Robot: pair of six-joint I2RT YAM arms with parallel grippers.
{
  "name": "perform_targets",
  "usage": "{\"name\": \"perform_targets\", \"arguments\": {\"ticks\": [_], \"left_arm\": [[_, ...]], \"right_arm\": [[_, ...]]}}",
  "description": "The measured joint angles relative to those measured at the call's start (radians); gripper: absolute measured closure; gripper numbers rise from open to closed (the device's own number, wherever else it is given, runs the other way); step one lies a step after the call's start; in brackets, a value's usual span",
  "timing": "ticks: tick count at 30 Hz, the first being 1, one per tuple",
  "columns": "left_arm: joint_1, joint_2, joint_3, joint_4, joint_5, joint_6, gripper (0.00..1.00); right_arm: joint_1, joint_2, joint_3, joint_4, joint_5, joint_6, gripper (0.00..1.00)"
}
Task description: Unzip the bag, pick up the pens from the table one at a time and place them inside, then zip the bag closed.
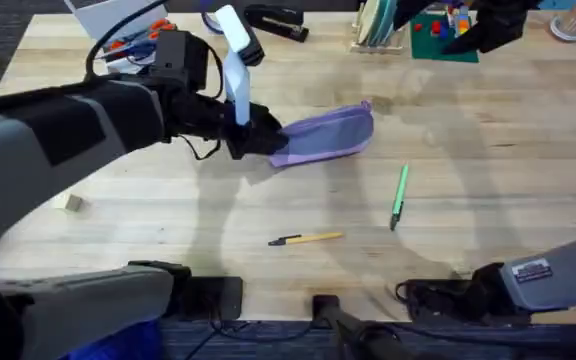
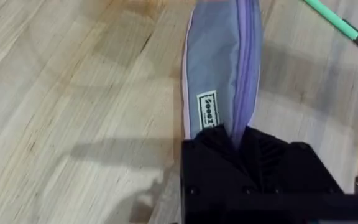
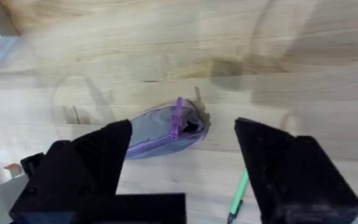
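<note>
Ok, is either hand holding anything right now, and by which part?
The left hand is shut on the bag at its near end, by the zipper line. The right hand is open, holding nothing.

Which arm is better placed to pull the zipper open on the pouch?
Right. The left tool is shut on one end of the soft lilac fabric pouch, anchoring it. The right tool is open and faces the pouch's other end.

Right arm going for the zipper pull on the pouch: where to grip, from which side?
Grip the lilac pull tab standing up at the bag's free end, probably coming from above with fingers either side of the flat tab. The left gripper pinches the opposite end, so that side is taken; the right gripper is open.
</note>
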Motion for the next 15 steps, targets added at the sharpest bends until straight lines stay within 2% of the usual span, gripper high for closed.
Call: {"name": "perform_targets", "arguments": {"ticks": [15], "left_arm": [[0.0,0.0,0.0,0.0,0.0,0.0,0.959]], "right_arm": [[0.003,0.0,0.0,-0.029,0.0,0.0,0.006]]}}
